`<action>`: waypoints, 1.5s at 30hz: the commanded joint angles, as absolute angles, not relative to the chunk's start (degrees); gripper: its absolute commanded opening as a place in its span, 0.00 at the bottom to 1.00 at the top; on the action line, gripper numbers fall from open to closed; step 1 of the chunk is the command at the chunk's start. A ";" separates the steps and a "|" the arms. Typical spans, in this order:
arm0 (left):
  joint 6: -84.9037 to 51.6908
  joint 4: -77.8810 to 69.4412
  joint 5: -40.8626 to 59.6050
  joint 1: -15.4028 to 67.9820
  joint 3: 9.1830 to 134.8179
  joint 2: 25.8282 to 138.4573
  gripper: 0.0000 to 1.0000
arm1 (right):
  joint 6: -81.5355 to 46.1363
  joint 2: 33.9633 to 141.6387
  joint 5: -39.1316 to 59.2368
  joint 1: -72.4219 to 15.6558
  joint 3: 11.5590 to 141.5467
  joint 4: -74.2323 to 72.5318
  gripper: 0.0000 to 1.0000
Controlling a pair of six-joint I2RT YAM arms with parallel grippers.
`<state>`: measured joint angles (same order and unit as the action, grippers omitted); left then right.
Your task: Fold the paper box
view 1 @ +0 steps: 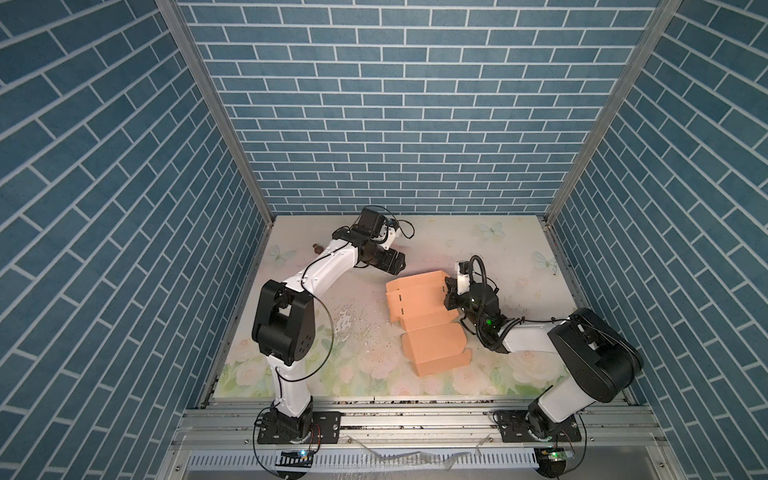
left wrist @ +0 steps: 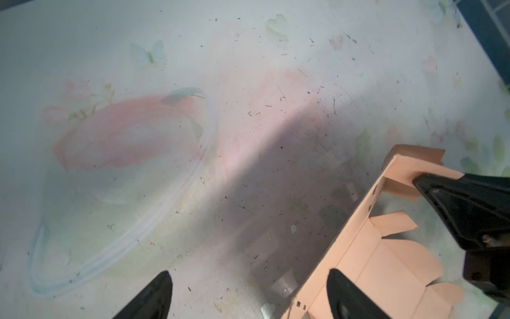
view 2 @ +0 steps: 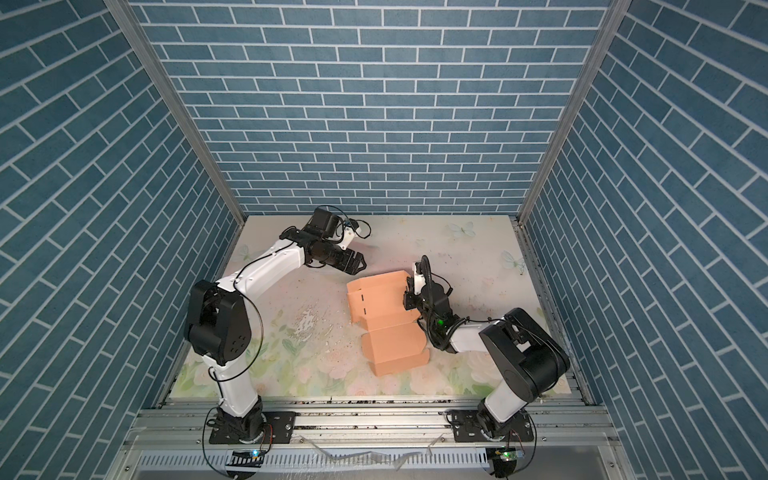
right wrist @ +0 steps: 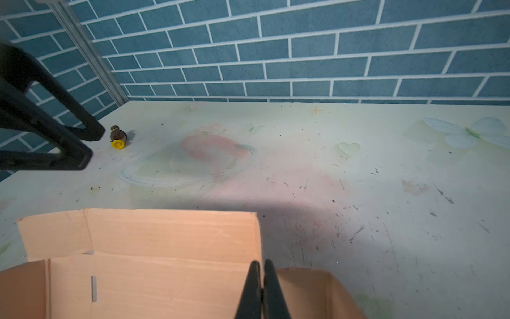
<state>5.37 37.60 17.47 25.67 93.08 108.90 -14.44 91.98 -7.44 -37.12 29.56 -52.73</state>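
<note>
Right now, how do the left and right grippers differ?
The left gripper stands open; the right gripper is shut. The left gripper holds nothing, while the right gripper pinches a raised wall of the paper box. Both sit near the box's far end.

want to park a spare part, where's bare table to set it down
Widest bare patch: the far right corner, between the back wall, the paper box and the right hand. The near strip in front of the box is free too. Crowded: between the left hand and the box.
</note>
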 commanded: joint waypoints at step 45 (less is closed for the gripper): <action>22.47 51.68 12.18 33.05 99.22 118.09 0.49 | -11.95 94.52 -2.45 -37.14 29.80 -57.47 0.00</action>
<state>22.72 50.30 12.21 32.88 100.18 117.99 -13.43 95.98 -2.33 -37.12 29.56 -56.60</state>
